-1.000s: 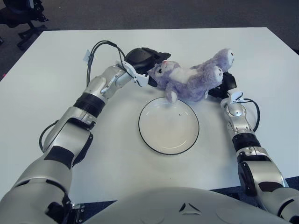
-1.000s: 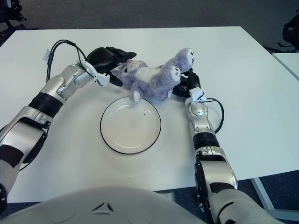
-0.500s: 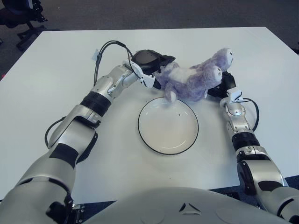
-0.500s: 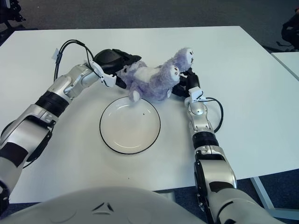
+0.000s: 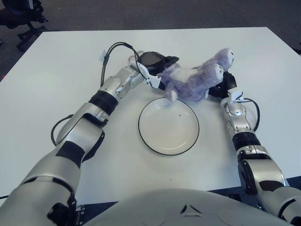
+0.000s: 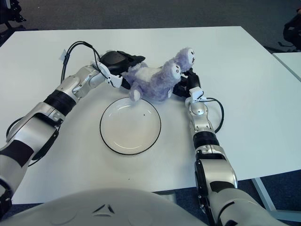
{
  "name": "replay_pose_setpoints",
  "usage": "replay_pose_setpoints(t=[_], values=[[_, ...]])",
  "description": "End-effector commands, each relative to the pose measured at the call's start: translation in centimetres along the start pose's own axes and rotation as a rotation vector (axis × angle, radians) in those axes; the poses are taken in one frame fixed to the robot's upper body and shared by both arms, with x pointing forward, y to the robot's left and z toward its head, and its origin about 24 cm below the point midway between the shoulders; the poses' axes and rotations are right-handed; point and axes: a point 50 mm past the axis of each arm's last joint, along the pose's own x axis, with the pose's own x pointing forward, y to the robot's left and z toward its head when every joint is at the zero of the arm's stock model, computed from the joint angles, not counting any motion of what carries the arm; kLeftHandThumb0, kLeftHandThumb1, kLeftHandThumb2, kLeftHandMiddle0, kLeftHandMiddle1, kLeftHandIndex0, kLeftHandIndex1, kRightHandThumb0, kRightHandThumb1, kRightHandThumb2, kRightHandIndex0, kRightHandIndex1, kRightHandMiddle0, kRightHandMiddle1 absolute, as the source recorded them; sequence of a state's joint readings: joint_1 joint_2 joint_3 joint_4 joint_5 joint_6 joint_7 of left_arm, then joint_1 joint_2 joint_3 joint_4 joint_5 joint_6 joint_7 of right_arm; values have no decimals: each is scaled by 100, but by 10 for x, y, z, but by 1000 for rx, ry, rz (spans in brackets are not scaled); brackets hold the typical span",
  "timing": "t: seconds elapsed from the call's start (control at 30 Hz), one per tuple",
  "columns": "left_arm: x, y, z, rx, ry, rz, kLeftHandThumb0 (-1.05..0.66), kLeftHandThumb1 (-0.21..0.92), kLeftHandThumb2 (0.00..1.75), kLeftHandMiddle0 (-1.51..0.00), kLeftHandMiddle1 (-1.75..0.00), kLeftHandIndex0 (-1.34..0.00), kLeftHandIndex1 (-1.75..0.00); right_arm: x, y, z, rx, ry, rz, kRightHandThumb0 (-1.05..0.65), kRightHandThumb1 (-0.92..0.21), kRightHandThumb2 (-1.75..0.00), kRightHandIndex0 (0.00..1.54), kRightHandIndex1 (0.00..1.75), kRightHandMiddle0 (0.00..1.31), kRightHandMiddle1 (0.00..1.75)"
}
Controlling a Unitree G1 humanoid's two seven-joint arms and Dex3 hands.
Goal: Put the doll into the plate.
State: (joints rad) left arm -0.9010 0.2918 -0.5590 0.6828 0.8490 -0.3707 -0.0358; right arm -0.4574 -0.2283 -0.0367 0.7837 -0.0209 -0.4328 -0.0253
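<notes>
The purple plush doll [image 5: 193,80] lies tilted just beyond the far rim of the white black-rimmed plate [image 5: 169,134], with one paw hanging over the rim. My left hand [image 5: 154,62] is at the doll's head end, its dark fingers spread over the head, which is mostly hidden. My right hand [image 5: 226,84] is at the doll's right, under its raised legs, gripping its rear; the fingers are partly hidden by the plush. In the right eye view the doll [image 6: 153,80] sits between both hands.
The white table [image 5: 56,66] has its edges at the far side and right. A black cable [image 5: 110,52] loops off my left wrist. A dark office chair [image 5: 21,19] stands off the table's far left corner.
My left hand has moved right, onto and over the doll's head. The doll has stayed in place. The right hand has held its place.
</notes>
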Motion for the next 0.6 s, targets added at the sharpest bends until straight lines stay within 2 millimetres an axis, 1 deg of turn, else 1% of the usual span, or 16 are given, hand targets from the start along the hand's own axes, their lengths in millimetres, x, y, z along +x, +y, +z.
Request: replay_pose_setpoints(t=[0.0, 0.13, 0.5, 0.57], values=[[5, 5, 3, 11, -13, 15, -65, 87, 0, -51, 0, -29, 0, -36, 14, -52, -9, 241, 62, -40, -59, -95, 87, 175, 41, 175], [8, 2, 8, -31, -26, 33, -66, 87, 0, -51, 0, -29, 0, -36, 13, -53, -9, 245, 65, -40, -59, -95, 87, 175, 41, 175], [9, 1, 9, -46, -34, 41, -67, 88, 0, -51, 0, -29, 0, -36, 13, -53, -9, 246, 68, -40, -59, -95, 88, 175, 41, 175], [13, -3, 12, -63, -35, 40, -67, 88, 0, -51, 0, -29, 0, -36, 13, -54, -9, 245, 75, -40, -59, -95, 88, 175, 41, 175]])
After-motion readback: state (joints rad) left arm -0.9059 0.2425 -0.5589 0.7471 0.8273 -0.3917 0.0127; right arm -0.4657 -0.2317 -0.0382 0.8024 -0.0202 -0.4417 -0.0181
